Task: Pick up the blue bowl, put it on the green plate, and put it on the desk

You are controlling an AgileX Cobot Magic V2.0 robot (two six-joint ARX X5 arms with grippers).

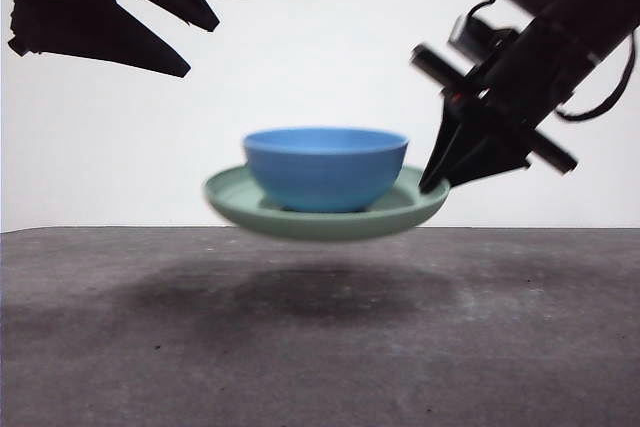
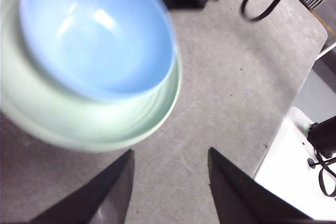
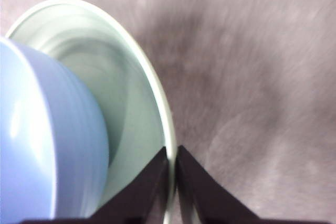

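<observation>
The plate (image 1: pixel 325 215) hangs in the air above the desk (image 1: pixel 320 347), with the bowl (image 1: pixel 325 169) sitting in its middle; a soft shadow lies on the desk straight below. Open desk shows under the plate and on all sides of it in the front view. The right gripper (image 1: pixel 437 185) pinches the plate's rim at one edge, its jaws closed on the rim with only the thin lip between them, as the right wrist view shows (image 3: pixel 172 179). The left gripper (image 2: pixel 169 182) is off to the side and higher, its jaws spread and empty, with bare desk between them; in the front view it shows as dark tips at the upper corner (image 1: pixel 195 42).

Plate and bowl are blurred in the front and left wrist views. The left wrist view cuts off part of the plate (image 2: pixel 105 129) and bowl (image 2: pixel 100 35); the right wrist view shows only part of the bowl's wall (image 3: pixel 47 145) and a section of the plate (image 3: pixel 136 119).

The bowl is medium blue, round, upright, narrower than the plate. The plate is pale green, shallow, tilted slightly
</observation>
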